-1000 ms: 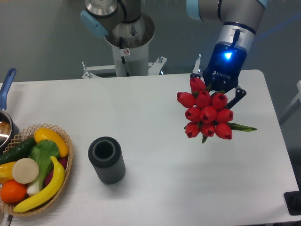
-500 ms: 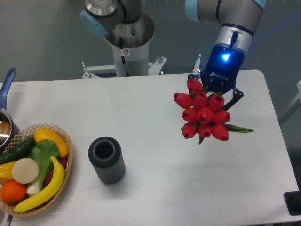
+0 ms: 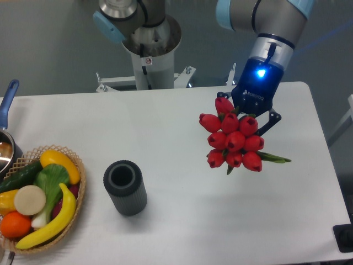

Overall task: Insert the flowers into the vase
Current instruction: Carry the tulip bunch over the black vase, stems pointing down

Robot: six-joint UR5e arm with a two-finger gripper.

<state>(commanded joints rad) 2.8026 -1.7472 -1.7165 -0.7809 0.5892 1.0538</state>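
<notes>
A white table [image 3: 182,116] fills most of the view, with a grey wall behind it and the arm's pedestal [image 3: 148,49] at the far edge, near 12 o'clock. At the far left, around 9 o'clock, part of a pot with a blue handle [image 3: 7,105] shows at the frame's edge. Just below it, near 8 o'clock, a wicker basket [image 3: 77,204] holds a banana, an orange, a cucumber and other fruit and vegetables. Beside the basket, toward 7 o'clock from the table's middle, the vase [image 3: 125,187] stands upright, its round mouth open and nothing in it. Well apart from it, at about 2 o'clock, the flowers [image 3: 231,141] hang above the table, the red buds facing the camera and a green leaf sticking out toward 4 o'clock. The gripper [image 3: 247,113] sits right behind the bunch, a blue light glowing on its body; its fingers are mostly hidden by the buds, but the bunch is off the table and clamped in them.
</notes>
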